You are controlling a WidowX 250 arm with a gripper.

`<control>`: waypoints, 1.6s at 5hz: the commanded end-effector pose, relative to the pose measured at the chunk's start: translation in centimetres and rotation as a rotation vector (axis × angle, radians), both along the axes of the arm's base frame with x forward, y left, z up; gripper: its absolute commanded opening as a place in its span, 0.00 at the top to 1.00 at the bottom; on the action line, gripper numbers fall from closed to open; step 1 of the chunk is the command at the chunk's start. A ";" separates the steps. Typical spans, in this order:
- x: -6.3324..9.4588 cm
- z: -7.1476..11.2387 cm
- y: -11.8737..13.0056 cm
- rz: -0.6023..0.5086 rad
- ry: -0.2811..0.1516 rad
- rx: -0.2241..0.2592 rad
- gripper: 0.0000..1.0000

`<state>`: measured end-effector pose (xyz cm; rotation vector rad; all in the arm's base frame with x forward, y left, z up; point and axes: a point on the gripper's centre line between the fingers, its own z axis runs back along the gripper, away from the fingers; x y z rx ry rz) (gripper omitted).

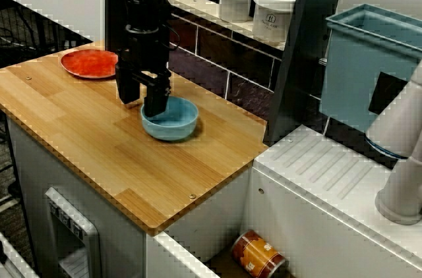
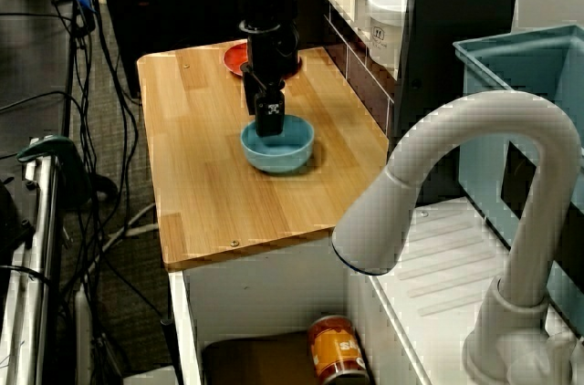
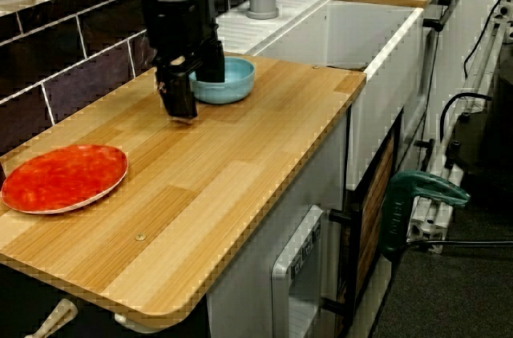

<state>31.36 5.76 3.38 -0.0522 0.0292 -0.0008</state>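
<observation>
In the view facing the tiled wall, the claw (image 1: 142,105) stands upright over the left rim of the blue bowl (image 1: 178,123), which sits near the middle of the wooden worktop (image 1: 99,139). Its jaws are spread: one finger hangs outside the bowl, the other dips inside and hides part of the far wall. Whether either fingertip touches the bowl cannot be told. The arm is cut off at the top edge. A red plate (image 1: 89,62) lies behind the claw, partly covered by it. Two white jars (image 1: 235,0) stand on the shelf, and a can (image 1: 258,255) lies in the sink, cut by the lower edge.

In the view over the tap, the claw (image 2: 260,120) is seen almost edge-on, so the gap between its fingers is hard to read. The bowl (image 2: 283,155) shows below it, its back rim hidden. The plate (image 2: 234,58) is mostly covered by the arm. The white tap (image 2: 474,157) blocks the right foreground.

In the view along the worktop, the claw (image 3: 195,96) again straddles the bowl's (image 3: 232,86) rim, parted, the near finger over bare wood. The plate (image 3: 64,176) lies well apart at the left, in full view.
</observation>
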 end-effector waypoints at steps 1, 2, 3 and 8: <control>-0.4 1.6 5.8 0.057 -0.060 0.008 0.00; -0.5 2.2 7.9 0.085 -0.057 -0.014 0.00; -0.3 2.9 9.6 0.105 -0.065 -0.022 0.00; -1.5 4.4 13.6 0.092 -0.070 -0.050 0.00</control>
